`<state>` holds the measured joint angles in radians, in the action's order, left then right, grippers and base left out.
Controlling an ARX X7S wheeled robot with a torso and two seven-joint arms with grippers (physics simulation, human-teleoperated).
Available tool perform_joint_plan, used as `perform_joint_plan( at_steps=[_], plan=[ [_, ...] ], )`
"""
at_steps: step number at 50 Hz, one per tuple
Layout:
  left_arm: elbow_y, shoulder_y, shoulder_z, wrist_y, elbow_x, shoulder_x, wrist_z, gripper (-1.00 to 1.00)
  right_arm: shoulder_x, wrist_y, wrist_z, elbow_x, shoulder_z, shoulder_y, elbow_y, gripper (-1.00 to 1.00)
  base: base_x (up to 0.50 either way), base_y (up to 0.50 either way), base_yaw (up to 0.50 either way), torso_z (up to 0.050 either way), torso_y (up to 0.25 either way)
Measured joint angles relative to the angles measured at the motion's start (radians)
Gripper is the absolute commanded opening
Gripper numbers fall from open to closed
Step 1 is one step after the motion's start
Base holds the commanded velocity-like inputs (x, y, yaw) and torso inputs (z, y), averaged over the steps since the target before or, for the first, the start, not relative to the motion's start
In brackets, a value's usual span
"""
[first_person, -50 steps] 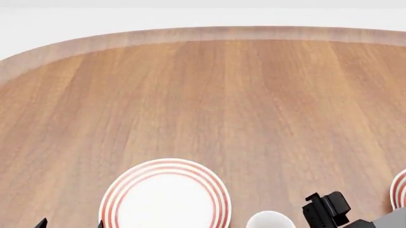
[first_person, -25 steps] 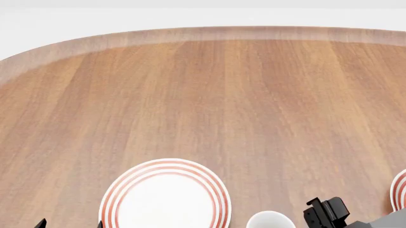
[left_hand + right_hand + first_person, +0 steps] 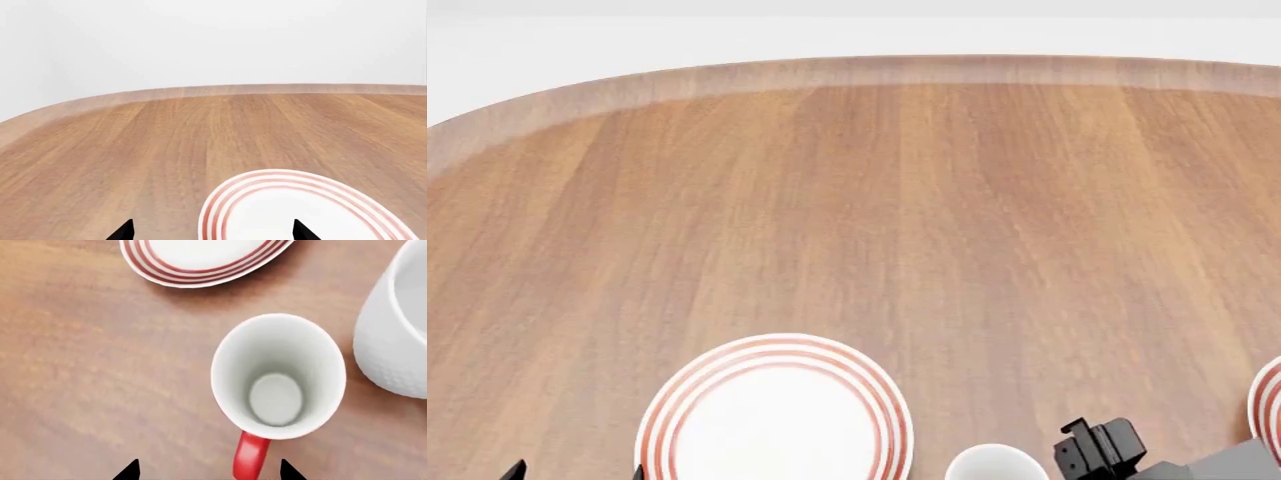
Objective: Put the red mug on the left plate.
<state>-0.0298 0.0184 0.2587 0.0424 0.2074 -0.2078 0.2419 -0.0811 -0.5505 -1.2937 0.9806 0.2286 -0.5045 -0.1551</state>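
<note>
The red mug point(image 3: 277, 375) stands upright on the table and shows from above: white inside, red handle point(image 3: 250, 457). My right gripper point(image 3: 210, 472) is open above it, and the handle lies between the two fingertips without touching them. In the head view the right gripper point(image 3: 1094, 450) sits at the near edge, right of the left plate point(image 3: 774, 410). That white plate with red rings also shows in the left wrist view point(image 3: 300, 210). My left gripper point(image 3: 213, 234) is open and empty over the plate's edge. In the head view the left gripper point(image 3: 574, 472) is beside the plate.
A larger white mug point(image 3: 393, 325) stands close beside the red mug. A ringed plate point(image 3: 200, 255) lies just beyond the mugs. A white mug rim point(image 3: 997, 465) shows at the head view's lower edge. The second plate's edge point(image 3: 1268, 400) is at far right. The wooden table point(image 3: 868, 200) stretches ahead.
In the head view my right gripper has drawn back and down toward the near edge. The left gripper, plates and mugs have not moved.
</note>
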Motion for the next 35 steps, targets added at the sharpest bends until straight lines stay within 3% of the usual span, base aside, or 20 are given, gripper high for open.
perform_joint_plan(
  at_steps=[35],
  plan=[
    [0.003,0.001,0.015,0.004,0.009,-0.013,0.013,1.00,-0.012,0.086,0.055,-0.026,-0.027,-0.051,-0.193,1.00,0.00,0.00,0.00,0.000,0.000]
  ],
)
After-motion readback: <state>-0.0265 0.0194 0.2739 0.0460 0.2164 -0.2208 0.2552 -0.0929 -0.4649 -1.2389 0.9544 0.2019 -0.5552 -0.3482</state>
